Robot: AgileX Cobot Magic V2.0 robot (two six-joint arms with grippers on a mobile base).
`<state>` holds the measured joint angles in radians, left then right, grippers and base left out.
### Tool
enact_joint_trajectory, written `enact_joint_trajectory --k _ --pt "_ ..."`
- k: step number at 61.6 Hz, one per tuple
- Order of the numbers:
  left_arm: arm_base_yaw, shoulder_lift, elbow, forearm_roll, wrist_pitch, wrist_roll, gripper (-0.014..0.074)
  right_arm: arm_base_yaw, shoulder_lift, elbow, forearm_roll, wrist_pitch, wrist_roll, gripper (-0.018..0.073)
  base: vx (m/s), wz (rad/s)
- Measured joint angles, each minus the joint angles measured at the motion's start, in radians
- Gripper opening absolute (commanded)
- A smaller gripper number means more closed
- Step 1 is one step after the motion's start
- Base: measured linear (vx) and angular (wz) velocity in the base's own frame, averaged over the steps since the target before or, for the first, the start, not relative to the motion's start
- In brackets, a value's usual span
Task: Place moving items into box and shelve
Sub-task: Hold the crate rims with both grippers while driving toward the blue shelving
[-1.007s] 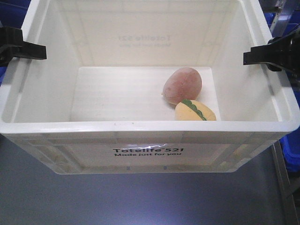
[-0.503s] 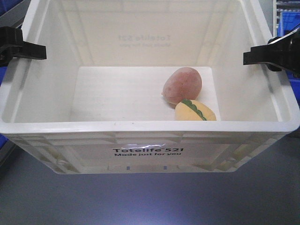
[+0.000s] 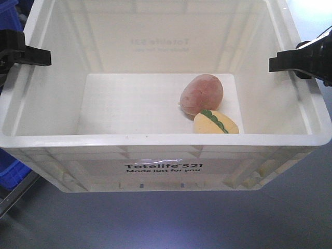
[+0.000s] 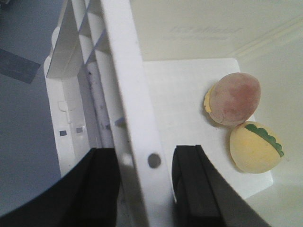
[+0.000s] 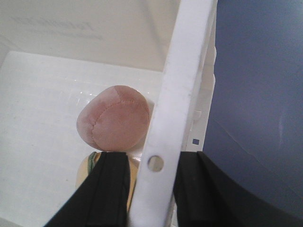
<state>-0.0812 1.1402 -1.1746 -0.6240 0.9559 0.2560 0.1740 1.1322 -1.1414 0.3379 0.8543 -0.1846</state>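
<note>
The white box [image 3: 166, 140] with black "Totelife 521" print fills the front view, held above a grey floor. Inside, at the right of its bottom, lie the two moving items: a brownish-pink plush [image 3: 202, 94] touching a pale yellow plush with a green leaf strip [image 3: 216, 123]. My left gripper [image 3: 32, 54] is shut on the box's left rim [image 4: 128, 94], one finger on each side. My right gripper [image 3: 290, 63] is shut on the right rim [image 5: 184, 71]. The pink plush [image 5: 113, 124] shows beside the right gripper's inner finger, which partly hides the yellow one [image 5: 87, 165]. The left wrist view shows both plush toys [image 4: 235, 98].
A blue bin [image 3: 13, 174] and a metal rail [image 3: 15, 196] show below the box at lower left. Another blue bin [image 3: 8, 13] sits at upper left. Grey floor [image 3: 171, 223] lies under and in front of the box.
The box and both grippers keep their place in view while the background slides. The blue bins at right have left the view and a blue bin has come in at lower left.
</note>
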Motion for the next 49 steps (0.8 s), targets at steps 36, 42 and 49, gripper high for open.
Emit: enact_joint_trajectory --k 36,42,49 --pt "0.0 0.0 0.0 0.0 0.0 0.0 0.0003 0.0 0.0 0.0 0.0 0.0 0.0 -0.0006 0.09 0.32" --pt "0.0 0.0 0.0 0.0 0.0 0.0 0.0003 0.0 0.0 0.0 0.0 0.0 0.0 -0.0006 0.06 0.25" --pt "0.0 0.0 0.0 0.0 0.0 0.0 0.0003 0.0 0.0 0.0 0.0 0.0 0.0 -0.0006 0.06 0.26"
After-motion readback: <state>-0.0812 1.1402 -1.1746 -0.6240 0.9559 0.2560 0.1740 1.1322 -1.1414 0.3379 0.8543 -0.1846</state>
